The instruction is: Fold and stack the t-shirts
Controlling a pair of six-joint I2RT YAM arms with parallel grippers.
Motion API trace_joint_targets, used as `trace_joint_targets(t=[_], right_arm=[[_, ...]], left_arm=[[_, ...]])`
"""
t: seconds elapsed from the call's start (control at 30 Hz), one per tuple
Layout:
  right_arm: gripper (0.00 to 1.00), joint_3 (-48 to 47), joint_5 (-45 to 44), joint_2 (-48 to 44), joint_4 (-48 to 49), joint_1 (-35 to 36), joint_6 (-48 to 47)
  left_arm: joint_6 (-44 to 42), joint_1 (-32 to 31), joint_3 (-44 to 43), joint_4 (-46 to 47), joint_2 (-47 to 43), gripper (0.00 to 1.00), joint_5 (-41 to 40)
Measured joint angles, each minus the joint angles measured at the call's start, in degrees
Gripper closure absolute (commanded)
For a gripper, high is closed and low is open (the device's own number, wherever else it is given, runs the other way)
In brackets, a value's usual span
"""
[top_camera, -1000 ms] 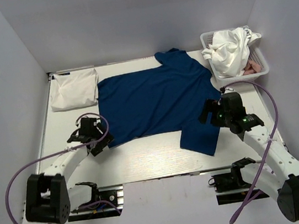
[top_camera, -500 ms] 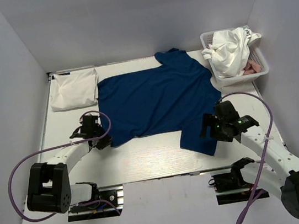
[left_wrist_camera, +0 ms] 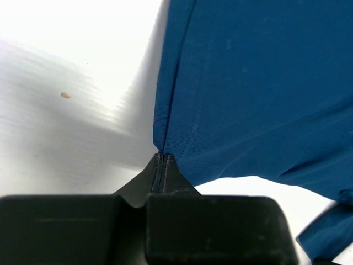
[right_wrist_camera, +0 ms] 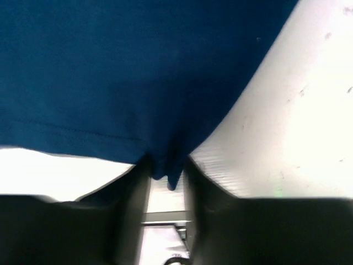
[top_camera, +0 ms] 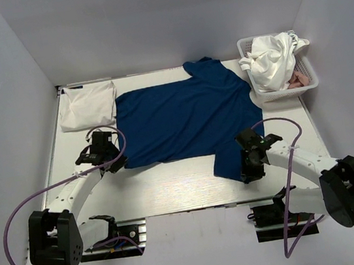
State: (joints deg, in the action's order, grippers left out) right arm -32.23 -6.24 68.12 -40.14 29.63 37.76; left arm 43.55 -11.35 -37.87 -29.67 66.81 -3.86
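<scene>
Left gripper [left_wrist_camera: 161, 163] is clamped on the near hem corner of the navy t-shirt [top_camera: 182, 118], which lies spread flat on the table [top_camera: 171, 187]. The right gripper [right_wrist_camera: 164, 176] pinches the near sleeve's edge (cloth bunched between its fingers). A folded white t-shirt [top_camera: 87, 105] sits far left, well apart from the basket [top_camera: 287, 94] of tees at far right.

walls [top_camera: 161, 16]: plain pale grey-lavender, three sides | table [top_camera: 171, 185]: white, ribbed top | light: even, bright
</scene>
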Motion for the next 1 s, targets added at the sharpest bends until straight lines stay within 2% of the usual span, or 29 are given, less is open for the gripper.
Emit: trace_joint_targets(t=[0.03,0.07,0.23,0.57,0.73,0.83,1.0], right_arm=[[0.81,0.02,-0.33,0.09,-0.20,0.02,0.72],[1.00,0.09,-0.20,-0.02,-0.15,0.02,1.57],[1.00,0.22,-0.13,-3.89,-2.54,0.02,5.60],[1.00,-8.37,-5.77,-15.17,-21.11,0.02,12.04],[1.00,-10.19,-7.58,-16.55,-27.02,0.02,13.29],[1.00,-11.13,-8.52,-16.81,-27.93,0.02,12.83],[1.00,-11.23,-6.93,-14.29,-23.43,0.02,10.32]], left_arm=[[0.04,0.00,-0.02,-0.44,0.00,1.00,-0.11],[0.07,0.00,-0.02,-0.76,0.00,1.00,-0.22],[0.68,0.00,-0.02,-2.38,-0.04,1.00,-1.57],[2.95,0.00,-0.24,-7.98,-1.88,1.00,-5.16],[4.39,-0.02,-0.04,-11.72,-4.17,1.00,-6.64],[5.03,-0.02,0.81,-11.96,-5.68,1.00,-6.29],[4.96,0.00,0.83,-9.35,-3.30,1.00,-4.02]])
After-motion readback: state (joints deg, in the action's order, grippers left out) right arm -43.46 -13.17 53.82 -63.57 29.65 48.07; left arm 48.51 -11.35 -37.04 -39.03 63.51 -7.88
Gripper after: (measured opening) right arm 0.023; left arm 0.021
